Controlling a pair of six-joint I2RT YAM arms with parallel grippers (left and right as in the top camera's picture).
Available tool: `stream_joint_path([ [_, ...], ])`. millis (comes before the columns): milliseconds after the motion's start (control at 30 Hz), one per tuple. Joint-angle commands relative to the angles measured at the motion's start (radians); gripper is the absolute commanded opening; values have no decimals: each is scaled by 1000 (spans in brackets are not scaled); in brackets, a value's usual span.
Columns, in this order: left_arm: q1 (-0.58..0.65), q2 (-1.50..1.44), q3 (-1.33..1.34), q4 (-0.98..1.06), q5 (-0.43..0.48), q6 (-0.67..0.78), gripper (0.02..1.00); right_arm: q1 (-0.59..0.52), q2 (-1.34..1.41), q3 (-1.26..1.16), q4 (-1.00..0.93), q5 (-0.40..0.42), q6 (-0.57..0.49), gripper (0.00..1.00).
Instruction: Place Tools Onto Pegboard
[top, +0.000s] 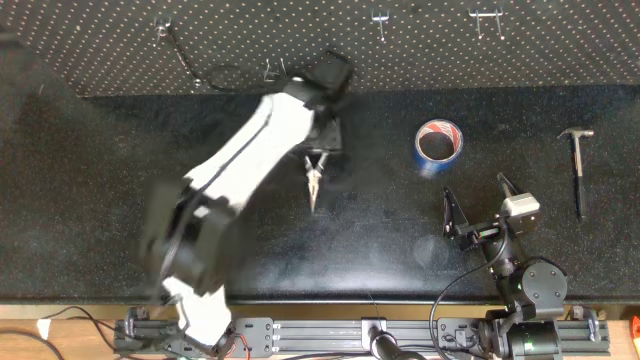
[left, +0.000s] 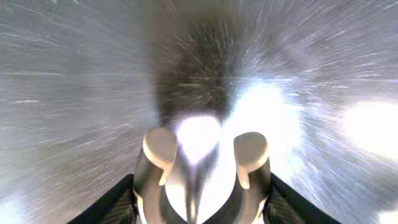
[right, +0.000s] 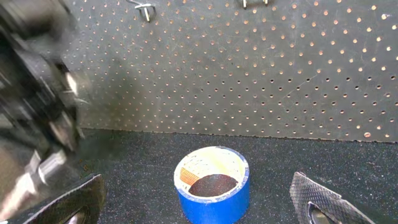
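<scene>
My left gripper (top: 320, 138) is at the table's back middle, close to the pegboard (top: 420, 50). It is shut on the pliers (top: 314, 182), which point toward the front edge. In the left wrist view the left gripper's (left: 199, 186) pale fingertips stay sharp while the background streaks. My right gripper (top: 478, 208) rests open near the front right, holding nothing. It faces a blue tape roll (top: 438, 145) that stands on the mat. The tape roll (right: 212, 183) is ahead of the right gripper (right: 199, 208), apart from its fingers (right: 81, 199).
A hammer (top: 577, 170) lies at the far right of the black mat. Metal hooks (top: 380, 20) (top: 487, 20) (top: 272, 70) stick out of the pegboard (right: 261, 74). A thin dark wire piece (top: 185, 58) hangs at the board's left. The left arm (right: 37, 106) shows blurred.
</scene>
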Motion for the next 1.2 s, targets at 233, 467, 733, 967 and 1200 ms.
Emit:
stream_joint_path([
  [233,151,-634,-461,1044,-256,362,29,5,-7,-3,-4,2,0,976],
  [467,191,-411,-462,1295,-252,399,29,5,-7,-3,-4,2,0,976],
  [733,188,-330,-462,1244,-199,348,29,5,-7,-3,-4,2,0,976],
  [967,188,-270,-462,1235,-142,349,397,5,-7,-3,-3,2,0,976],
  [1200,189,-270,-462,1117,-132,350,996,5,-7,-3,-4,2,0,976],
])
